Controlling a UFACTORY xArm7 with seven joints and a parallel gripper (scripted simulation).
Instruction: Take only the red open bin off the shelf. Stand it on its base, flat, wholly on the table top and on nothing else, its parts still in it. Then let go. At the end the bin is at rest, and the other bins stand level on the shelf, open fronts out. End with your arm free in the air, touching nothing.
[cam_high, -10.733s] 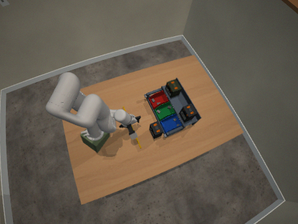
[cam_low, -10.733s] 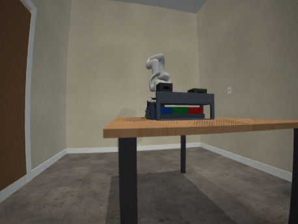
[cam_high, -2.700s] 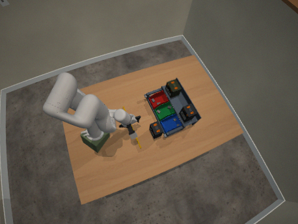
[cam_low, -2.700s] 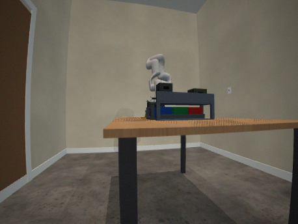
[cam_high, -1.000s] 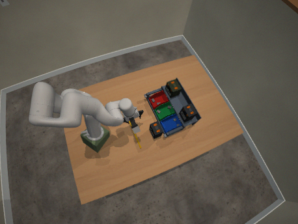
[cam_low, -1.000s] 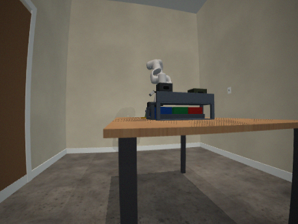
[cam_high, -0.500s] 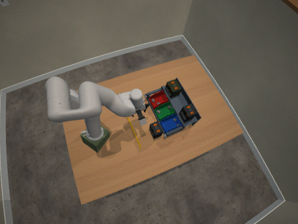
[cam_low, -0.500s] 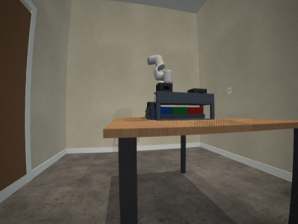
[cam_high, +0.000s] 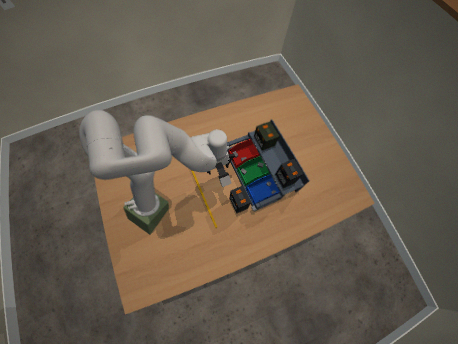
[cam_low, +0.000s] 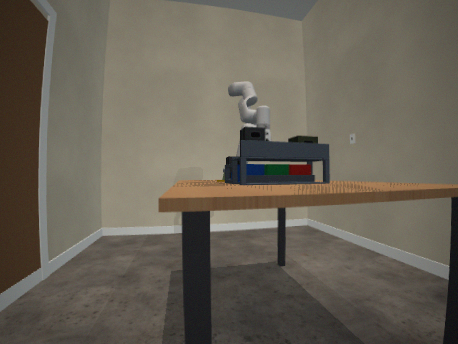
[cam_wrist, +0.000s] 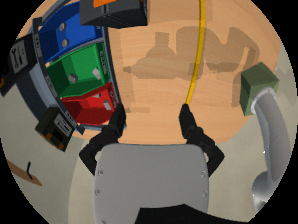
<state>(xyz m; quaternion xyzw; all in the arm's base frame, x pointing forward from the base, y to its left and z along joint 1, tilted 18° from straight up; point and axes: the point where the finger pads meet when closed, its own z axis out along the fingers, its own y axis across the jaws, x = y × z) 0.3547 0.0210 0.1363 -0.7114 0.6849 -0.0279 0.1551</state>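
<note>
Wide-open, empty jaws (cam_high: 220, 167) hover near the red bin (cam_high: 244, 152) (cam_low: 300, 170) (cam_wrist: 92, 107), shelved at ten o'clock in the wrist view; descending off-line could knock the adjoining green bin (cam_high: 253, 171) (cam_low: 276, 169) (cam_wrist: 76, 75) askew.

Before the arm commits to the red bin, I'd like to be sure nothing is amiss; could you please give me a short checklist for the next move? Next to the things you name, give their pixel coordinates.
1. Fingers open and holding nothing: ok.
2. Red bin (cam_high: 244, 152) (cam_low: 300, 170) (cam_wrist: 90, 109) on the shelf (cam_high: 277, 162) (cam_low: 285, 150) (cam_wrist: 36, 100), beside the green bin (cam_high: 253, 171) (cam_low: 276, 170) (cam_wrist: 75, 72): ok.
3. Parts in the red bin: ok, grey pieces show inside.
4. Blue bin (cam_high: 262, 191) (cam_low: 256, 169) (cam_wrist: 67, 35) and green bin in the row with it: ok.
5. Fingers around the red bin, ready to grip: not ok, it lies off to one side of them.
6. Red bin loose enough from the green bin to slide out freely: cannot tell.
</note>
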